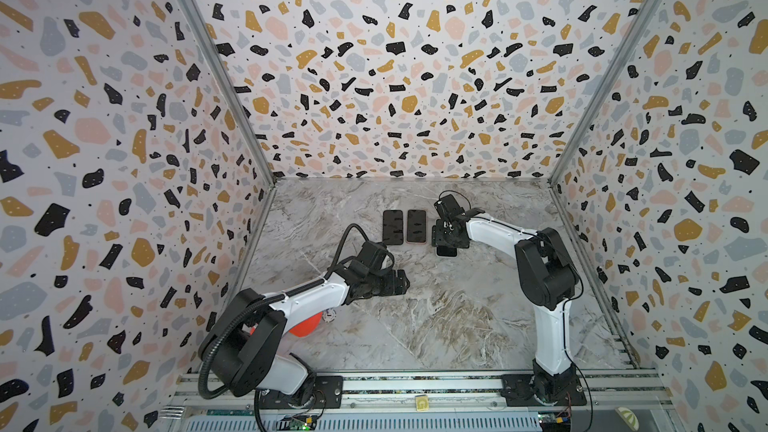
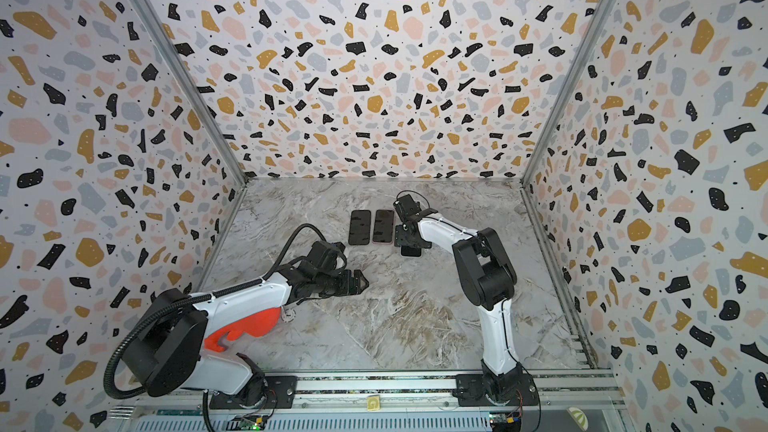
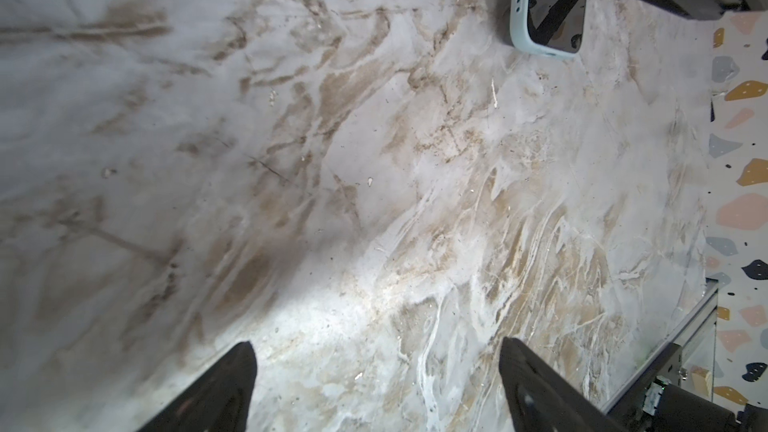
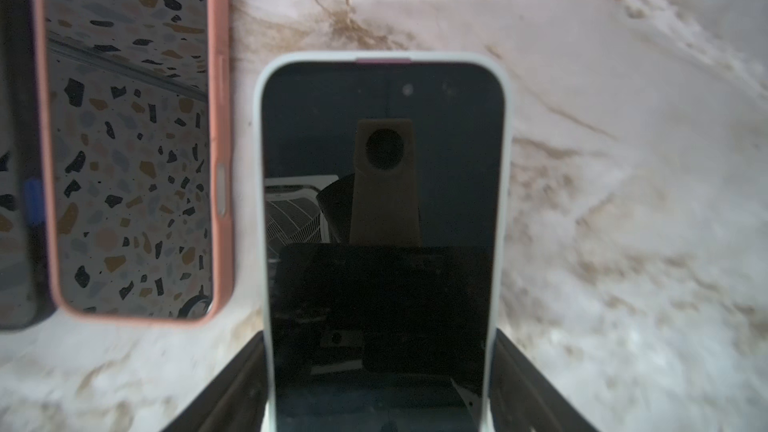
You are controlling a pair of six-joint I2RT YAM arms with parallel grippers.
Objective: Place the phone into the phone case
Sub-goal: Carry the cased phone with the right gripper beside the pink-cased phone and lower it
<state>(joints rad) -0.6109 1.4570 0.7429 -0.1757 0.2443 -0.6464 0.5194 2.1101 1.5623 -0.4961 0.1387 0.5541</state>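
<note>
No legible writing, right gripper (image 4: 380, 388) clamped on white-cased phone (image 4: 382, 201), pink-cased phone (image 4: 133, 139) at its 9 o'clock, left gripper (image 3: 376, 384) apart over marble tabletop (image 3: 374, 201).

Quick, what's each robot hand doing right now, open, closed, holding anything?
Left hand: open, holding nothing, above bare table.
Right hand: closed on the sides of the phone in the pale case.

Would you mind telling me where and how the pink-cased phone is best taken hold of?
Probably across its two long edges, near mid-length, coming straight down from above. The pink-cased phone lies flat and screen-up, so only its thin sides offer a pinch. The black-cased phone lies close alongside, leaving one finger little room.
</note>
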